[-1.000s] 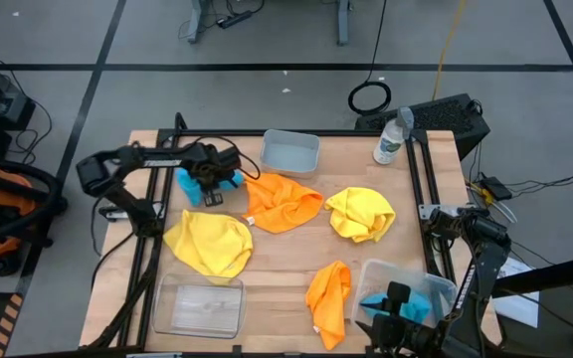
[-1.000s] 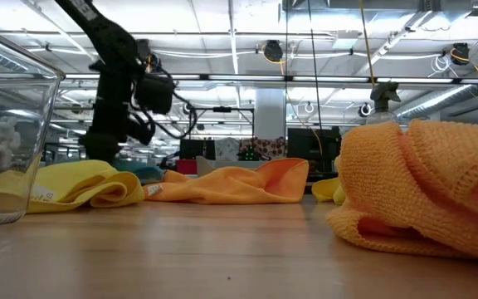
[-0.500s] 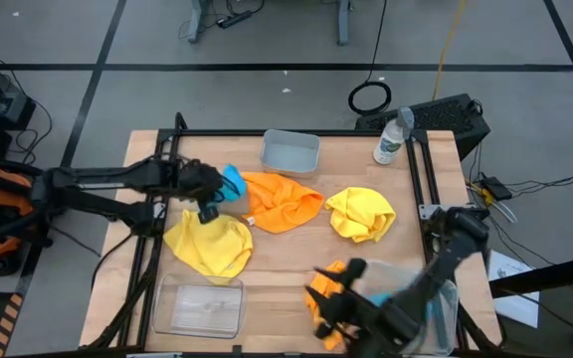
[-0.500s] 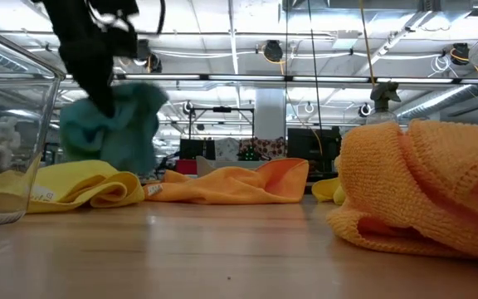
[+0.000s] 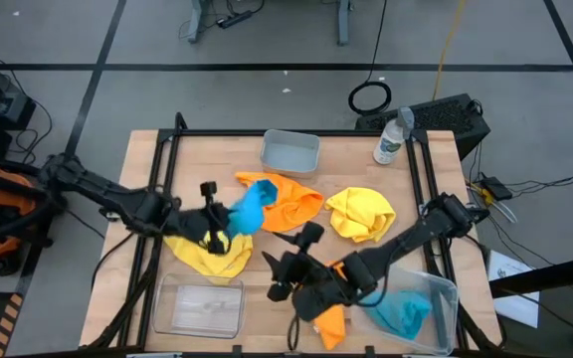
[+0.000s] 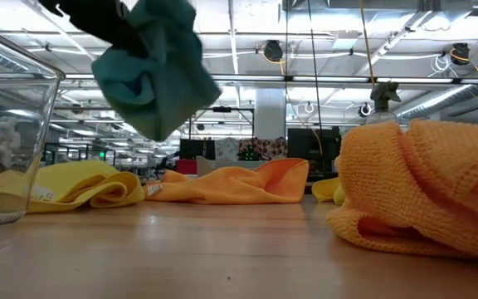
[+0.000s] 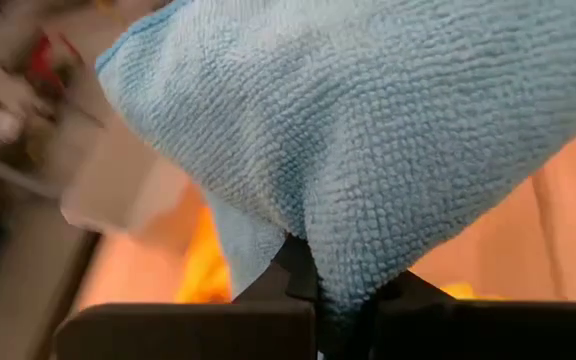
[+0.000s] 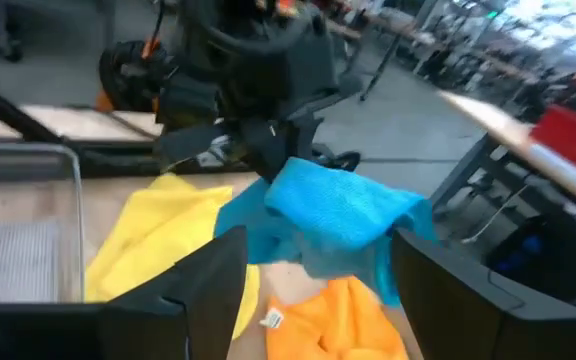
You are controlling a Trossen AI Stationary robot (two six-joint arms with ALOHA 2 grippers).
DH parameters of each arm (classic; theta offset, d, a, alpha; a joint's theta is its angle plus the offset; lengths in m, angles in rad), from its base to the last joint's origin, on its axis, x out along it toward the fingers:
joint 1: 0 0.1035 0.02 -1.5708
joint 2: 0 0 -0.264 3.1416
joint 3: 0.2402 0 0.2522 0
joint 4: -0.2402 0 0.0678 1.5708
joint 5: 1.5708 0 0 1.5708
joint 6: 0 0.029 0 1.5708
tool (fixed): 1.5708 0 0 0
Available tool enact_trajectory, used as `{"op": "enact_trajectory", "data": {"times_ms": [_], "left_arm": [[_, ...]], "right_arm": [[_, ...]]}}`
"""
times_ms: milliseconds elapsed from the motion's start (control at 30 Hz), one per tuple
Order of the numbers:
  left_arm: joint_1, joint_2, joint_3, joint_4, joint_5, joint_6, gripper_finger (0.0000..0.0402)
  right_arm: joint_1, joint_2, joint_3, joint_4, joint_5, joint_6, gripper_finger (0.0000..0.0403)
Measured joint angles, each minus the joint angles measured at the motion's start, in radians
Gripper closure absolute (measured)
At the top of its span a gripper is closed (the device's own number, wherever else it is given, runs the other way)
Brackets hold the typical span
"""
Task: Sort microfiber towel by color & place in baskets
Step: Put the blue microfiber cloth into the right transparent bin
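The left gripper [image 5: 229, 215] is clamped tight on a blue towel [image 5: 250, 206], carrying it clear of the table above the middle, between the yellow towel [image 5: 207, 247] on the left and the spread orange towel [image 5: 288, 202]. The right gripper [image 5: 285, 270] hangs over the near middle with its fingers [image 8: 194, 290] spread apart and nothing between them, just beside the near orange towel [image 5: 332, 320]. A second blue towel [image 5: 403, 314] lies in the near-right basket [image 5: 444, 291]. Another yellow towel [image 5: 360, 214] sits right of centre; the small grey basket [image 5: 290, 152] stands at the far edge, the clear basket [image 5: 199, 308] near left.
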Motion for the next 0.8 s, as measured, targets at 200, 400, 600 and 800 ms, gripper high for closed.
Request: {"op": "enact_trajectory", "data": {"times_ms": [200, 400, 600, 800], "left_arm": [[-0.144, 0.121, 0.0, 0.166, -0.153, 0.258, 0.039], [-0.188, 0.245, 0.001, 0.292, -0.371, 0.483, 0.0389], [-0.188, 0.308, 0.001, 0.387, -0.517, 0.639, 0.0389], [-0.207, 0.31, 0.001, 0.491, -0.483, 0.756, 0.0388]], "right_arm": [[-0.027, 0.008, -0.053, -0.015, -0.138, 0.063, 0.0165], [0.01, 0.008, -0.078, 0.021, -0.06, 0.146, 0.0164], [0.055, 0.006, -0.078, 0.011, -0.048, 0.172, 0.0139], [0.021, 0.006, -0.078, -0.062, -0.031, 0.292, 0.0082]]}}
